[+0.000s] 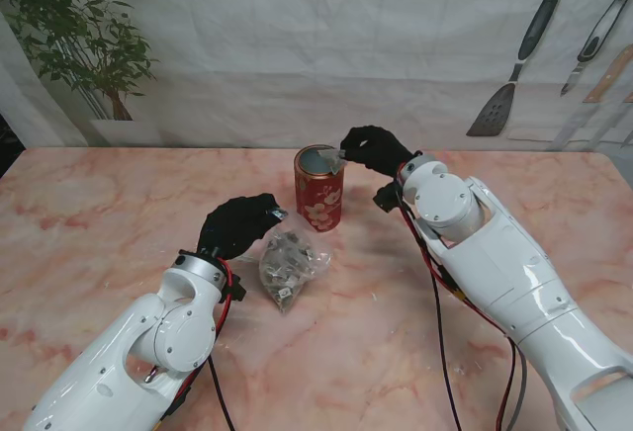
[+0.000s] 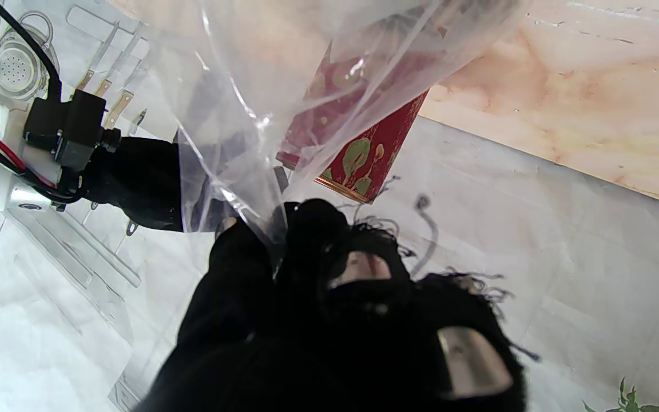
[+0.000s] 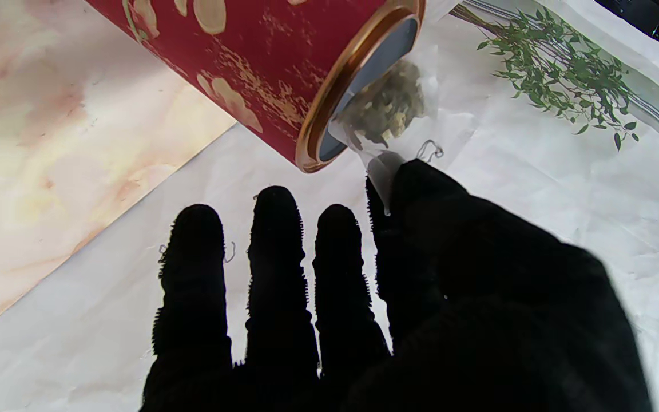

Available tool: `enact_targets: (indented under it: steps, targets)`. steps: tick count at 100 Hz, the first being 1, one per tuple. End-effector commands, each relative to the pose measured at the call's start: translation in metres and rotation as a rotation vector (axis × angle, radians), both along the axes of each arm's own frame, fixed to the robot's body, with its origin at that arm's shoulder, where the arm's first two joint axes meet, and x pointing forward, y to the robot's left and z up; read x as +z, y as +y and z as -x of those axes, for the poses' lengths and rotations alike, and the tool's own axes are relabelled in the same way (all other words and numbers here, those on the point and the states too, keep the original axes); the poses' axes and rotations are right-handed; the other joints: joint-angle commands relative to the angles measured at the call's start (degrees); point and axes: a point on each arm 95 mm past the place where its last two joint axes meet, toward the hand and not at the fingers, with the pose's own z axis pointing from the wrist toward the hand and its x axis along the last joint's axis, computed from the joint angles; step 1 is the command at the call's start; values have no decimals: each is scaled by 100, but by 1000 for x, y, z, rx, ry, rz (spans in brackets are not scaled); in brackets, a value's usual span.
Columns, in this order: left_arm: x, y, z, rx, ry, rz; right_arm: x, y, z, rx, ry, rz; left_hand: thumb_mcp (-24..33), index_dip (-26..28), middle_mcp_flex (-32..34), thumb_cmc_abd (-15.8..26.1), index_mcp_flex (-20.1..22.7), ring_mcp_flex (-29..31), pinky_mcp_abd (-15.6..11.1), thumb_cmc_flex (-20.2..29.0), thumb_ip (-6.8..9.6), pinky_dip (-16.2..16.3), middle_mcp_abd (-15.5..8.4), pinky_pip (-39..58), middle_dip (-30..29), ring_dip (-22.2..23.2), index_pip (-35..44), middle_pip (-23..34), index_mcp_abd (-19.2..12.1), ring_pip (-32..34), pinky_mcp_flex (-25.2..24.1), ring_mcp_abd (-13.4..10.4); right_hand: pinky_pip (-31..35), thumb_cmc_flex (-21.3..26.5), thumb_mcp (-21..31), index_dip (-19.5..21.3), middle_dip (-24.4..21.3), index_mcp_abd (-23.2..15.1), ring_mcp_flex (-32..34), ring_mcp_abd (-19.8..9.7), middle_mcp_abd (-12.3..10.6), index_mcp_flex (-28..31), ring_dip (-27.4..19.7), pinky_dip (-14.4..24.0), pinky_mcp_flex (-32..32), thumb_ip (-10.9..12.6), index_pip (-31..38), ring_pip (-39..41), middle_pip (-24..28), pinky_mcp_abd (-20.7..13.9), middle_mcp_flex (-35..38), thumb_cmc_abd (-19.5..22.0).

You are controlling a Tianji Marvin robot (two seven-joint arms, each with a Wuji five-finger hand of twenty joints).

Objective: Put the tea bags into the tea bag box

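Stand view shows a red tea tin (image 1: 319, 192) with pale flower print standing upright near the middle of the pink marble table (image 1: 89, 223), its round mouth open to the camera. The right hand (image 1: 374, 147), in a black glove, hovers just beside the tin's far right rim, and pinches a small clear tea bag (image 1: 336, 157) whose body hangs over the opening. Right wrist view confirms this: thumb and forefinger are clamped on the top edge of the tea bag (image 3: 389, 111), dried leaves visible inside it, lying right at the gold rim of the tin (image 3: 284, 68), while the other three fingers (image 3: 275, 257) stretch out straight and apart. Nearer to me and to the left of the tin, the left hand (image 1: 237, 225) is closed on the upper edge of a clear plastic bag (image 1: 288, 265) holding more tea bags; the bag rests on the table just beside the tin's base, not touching it as far as can be told. Left wrist view shows the gloved fingertips (image 2: 312, 223) gripping the gathered plastic film (image 2: 261, 103), with the red tin (image 2: 364, 154) seen partly through it.
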Motion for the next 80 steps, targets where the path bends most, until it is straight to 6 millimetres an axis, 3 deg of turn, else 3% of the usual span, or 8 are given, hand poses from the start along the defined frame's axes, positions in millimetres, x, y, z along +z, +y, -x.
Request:
enact_targets:
  steps: [1,80]
  targets:
    - [2,-2,0,-10,3,-2,-2,3,0,11,7,13,91,291,217,337,489,203,-1208,341,187,-63,197,1512,110,8,874,611,1120,506,-90,472,28,6,87,-34,38,-306,78,-115,-119,117,93,85,24,120,203,182,163,-202,82,-68]
    - [1,2,-2,0,11,-4,12,21,-7,-5,-56,-8,92,291,217,341,487,202,-1208,336,188,-63,197,1512,110,8,875,611,1111,504,-90,473,52,33,96,-133,19,-347,130,-105,-114,155,89,84,58,81,264,199,191,-159,130,-80]
